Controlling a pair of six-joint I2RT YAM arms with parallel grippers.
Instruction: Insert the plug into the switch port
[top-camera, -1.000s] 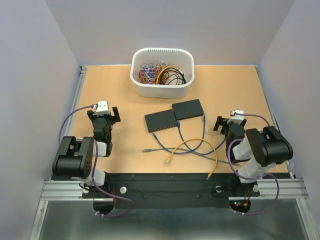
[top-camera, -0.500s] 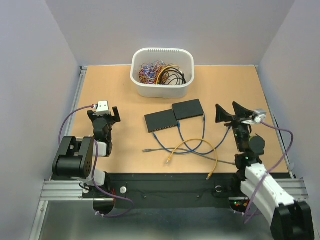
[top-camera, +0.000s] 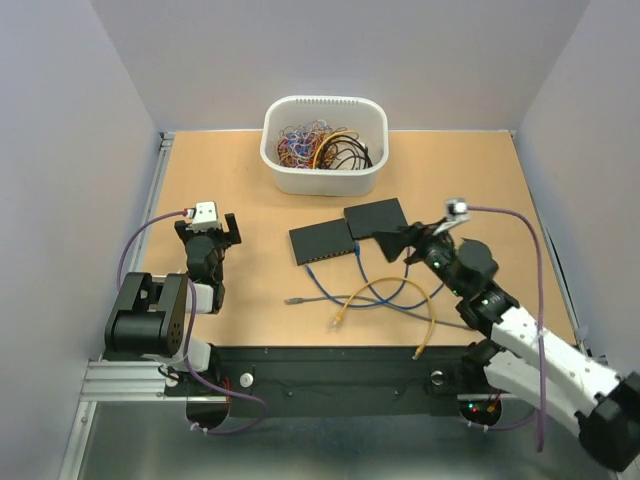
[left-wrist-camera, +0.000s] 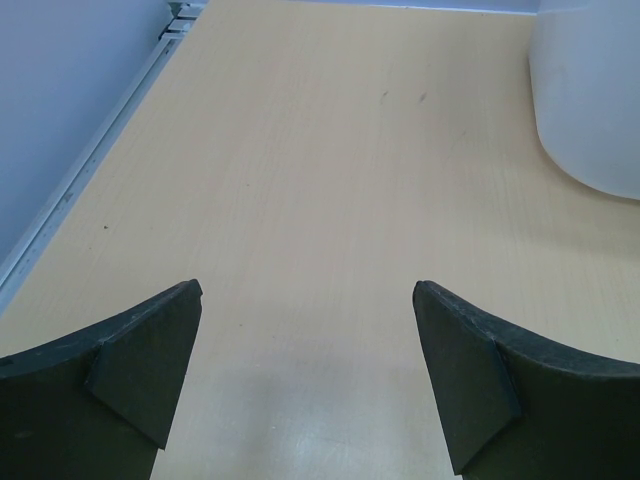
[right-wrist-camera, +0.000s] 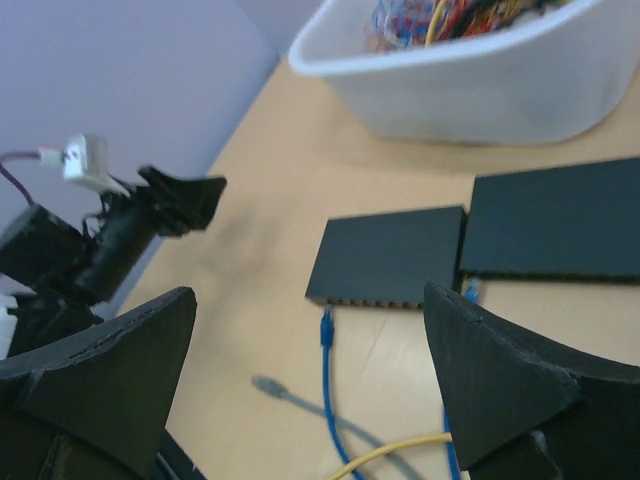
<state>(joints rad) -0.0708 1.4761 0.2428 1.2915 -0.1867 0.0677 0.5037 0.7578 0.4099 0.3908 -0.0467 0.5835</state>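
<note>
**Barely begun: the yellow cable lies loose, right arm swings in**

So, the plug sits untouched on the table, at the near-left tip of the thin yellow cable, which loops up and runs round to a second end at about five o'clock near the front rail. Nothing grips it. Just up at twelve o'clock from that loop lies the left black switch, its port edge facing the arms, with a twin switch touching it at two o'clock. Blue cables and a grey cable snake across the same patch, tangled with the yellow one.

As I judge it, the whole job is ahead: pick up the plug, line it up, push it home. No step is done.

The right gripper hangs above the right switch, claw spread wide, holding nothing; its wrist view looks down over both boxes and the white bin of wires at twelve o'clock. The left gripper is parked at nine o'clock, fingers splayed over bare wood, empty too.

Against the earlier frames, the right arm has unfolded from its tucked pose at three o'clock and swept inward toward the switches. The left arm, cables and boxes have not budged.
</note>
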